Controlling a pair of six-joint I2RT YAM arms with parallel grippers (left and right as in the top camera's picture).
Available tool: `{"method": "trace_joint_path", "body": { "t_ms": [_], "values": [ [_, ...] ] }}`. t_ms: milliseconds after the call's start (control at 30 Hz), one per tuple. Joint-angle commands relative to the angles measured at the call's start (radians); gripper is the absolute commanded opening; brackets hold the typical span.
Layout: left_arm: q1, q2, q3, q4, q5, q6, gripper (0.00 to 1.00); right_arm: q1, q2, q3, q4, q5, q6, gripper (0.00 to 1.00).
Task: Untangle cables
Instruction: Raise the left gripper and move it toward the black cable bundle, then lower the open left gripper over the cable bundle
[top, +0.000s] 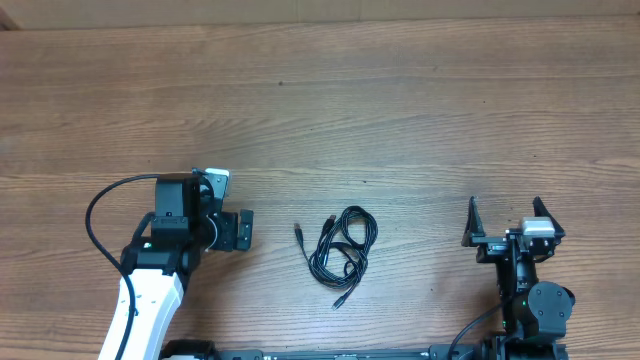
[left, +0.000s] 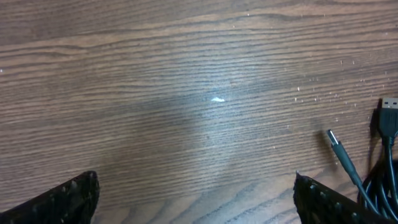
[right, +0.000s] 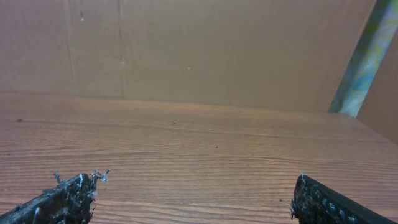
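The table (top: 400, 100) is brown wood grain, smooth, with a low sheen; the left wrist view shows soft glare and fine pale specks on it. The cables (top: 340, 250) are thin black cords in a smooth, faintly glossy, plastic-looking jacket, and one slim plug (left: 336, 142) has a bright metallic tip. The left tool (top: 243, 230) and right tool (top: 508, 222) look matt black. Their pads (right: 62, 202) are rough and knobbly, with pale frayed fibres at the edges. The wall (right: 217, 50) behind is matt brown, like cardboard.
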Motion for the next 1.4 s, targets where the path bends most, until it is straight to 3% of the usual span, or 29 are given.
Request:
{"method": "trace_joint_path", "body": {
  "t_ms": [0, 367, 933, 1367],
  "values": [
    [-0.029, 0.002, 0.026, -0.008, 0.039, 0.019, 1.00, 0.003, -0.002, -0.010, 0.005, 0.009, 0.003, 1.00],
    [-0.213, 0.002, 0.026, 0.029, 0.057, -0.017, 1.00, 0.003, -0.002, -0.010, 0.005, 0.009, 0.003, 1.00],
    [-0.363, 0.044, 0.033, 0.130, 0.088, -0.135, 1.00, 0.003, -0.002, -0.010, 0.005, 0.009, 0.003, 1.00],
    [-0.531, 0.310, 0.328, 0.012, -0.048, -0.180, 1.00, 0.003, -0.002, -0.010, 0.005, 0.009, 0.003, 1.00]
  ]
}}
